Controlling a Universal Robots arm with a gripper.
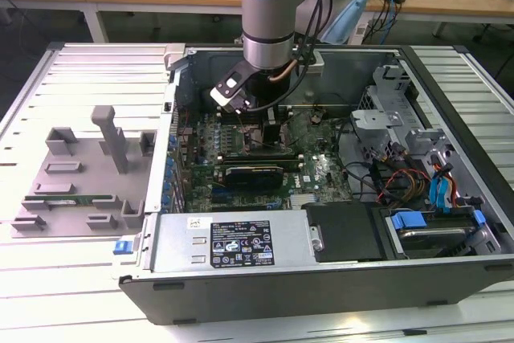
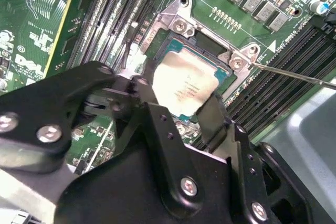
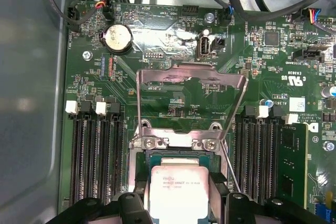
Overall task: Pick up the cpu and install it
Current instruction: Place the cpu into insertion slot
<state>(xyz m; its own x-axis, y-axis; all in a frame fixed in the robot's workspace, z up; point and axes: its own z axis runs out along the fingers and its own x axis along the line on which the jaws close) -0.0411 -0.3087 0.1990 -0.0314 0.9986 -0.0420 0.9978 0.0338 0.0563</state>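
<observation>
The cpu (image 2: 184,83), a small silvery square chip, sits level in or just over the open socket (image 2: 181,24) on the green motherboard. My gripper (image 2: 176,98) is shut on the cpu, one black finger against each of two opposite edges. In the first wrist view the cpu (image 3: 178,190) lies between the two fingers (image 3: 137,192), with the socket's metal load plate (image 3: 191,77) swung up behind it. In the exterior view the arm reaches down into the open computer case, with the gripper (image 1: 263,130) low over the motherboard's middle.
Memory slots flank the socket, one holding a green stick (image 3: 291,163). The thin socket lever (image 2: 294,74) juts out beside it. A black card (image 1: 253,174) stands in the board; cables and drive bays (image 1: 418,174) are on the exterior view's right. A grey fixture (image 1: 88,174) lies on the left.
</observation>
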